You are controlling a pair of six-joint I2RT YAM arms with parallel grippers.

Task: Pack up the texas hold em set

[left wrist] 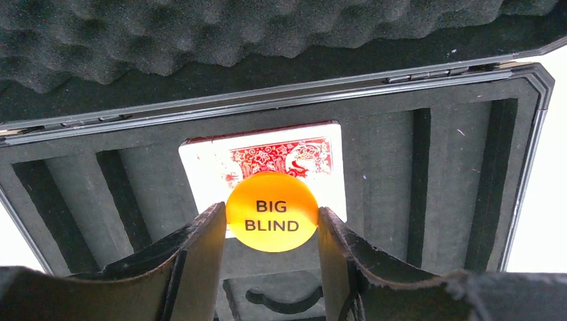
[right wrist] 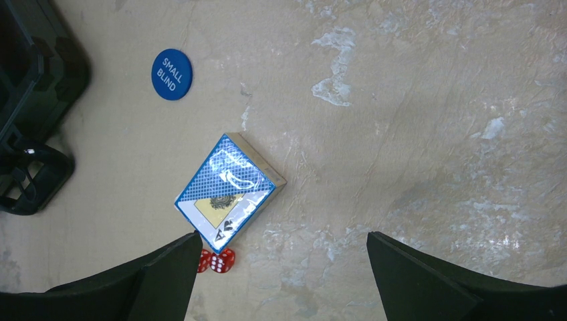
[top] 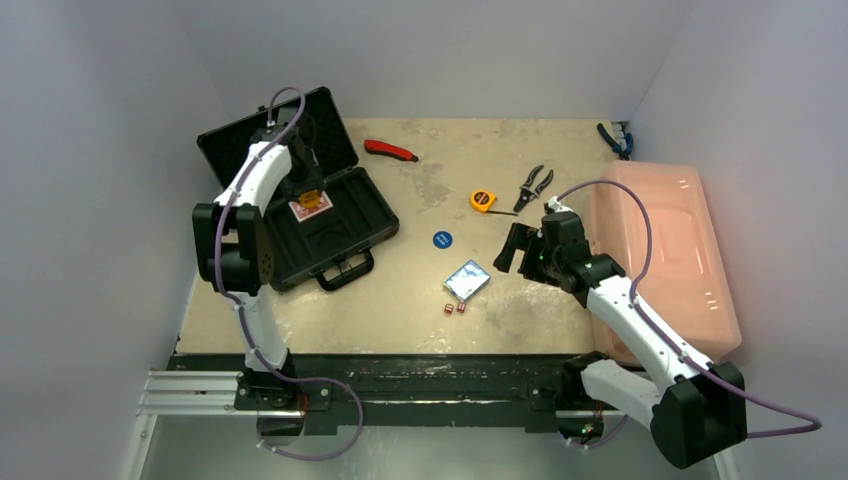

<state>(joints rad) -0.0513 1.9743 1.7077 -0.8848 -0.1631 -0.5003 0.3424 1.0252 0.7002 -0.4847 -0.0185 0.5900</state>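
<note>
Left wrist: orange disc [left wrist: 271, 211] clamped in left gripper [left wrist: 271, 215] above red deck [left wrist: 281, 157]; right gripper [right wrist: 282, 241] wide.

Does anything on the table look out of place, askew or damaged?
Nothing is spilled or broken. The blue card deck lies askew beside two red dice, and the table surface has pale worn patches.

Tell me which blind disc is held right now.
The orange BIG BLIND disc, pinched by the left gripper over the case; the blue SMALL BLIND disc lies on the table.
</note>
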